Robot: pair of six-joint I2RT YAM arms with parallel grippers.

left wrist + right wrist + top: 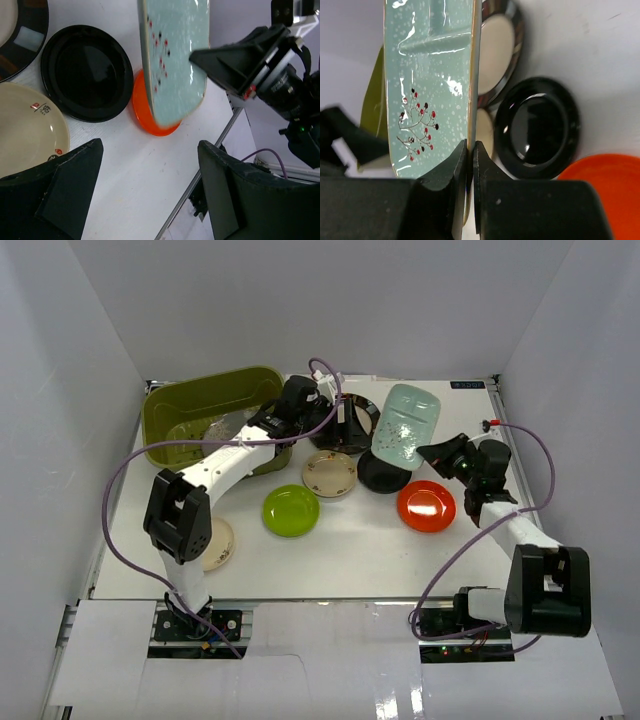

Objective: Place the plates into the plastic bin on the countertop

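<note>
My right gripper (432,454) is shut on the rim of the pale mint plate (405,424) and holds it on edge above the black plate (383,476); the right wrist view shows the fingertips (471,145) pinching the mint plate (427,75). My left gripper (335,425) is open and empty over the black-rimmed cream plate (350,430), beside the olive-green bin (205,400). A grey patterned plate (215,430) lies in the bin. On the countertop (350,550) lie the beige plate (329,474), lime green plate (291,510), orange-red plate (426,506) and a second beige plate (218,545).
The left wrist view shows its open gripper (150,150) above bare table, with the black plate (87,72), orange-red plate (150,122), mint plate (172,55) and right gripper (235,60) ahead. White walls enclose the table. Purple cables loop beside both arms.
</note>
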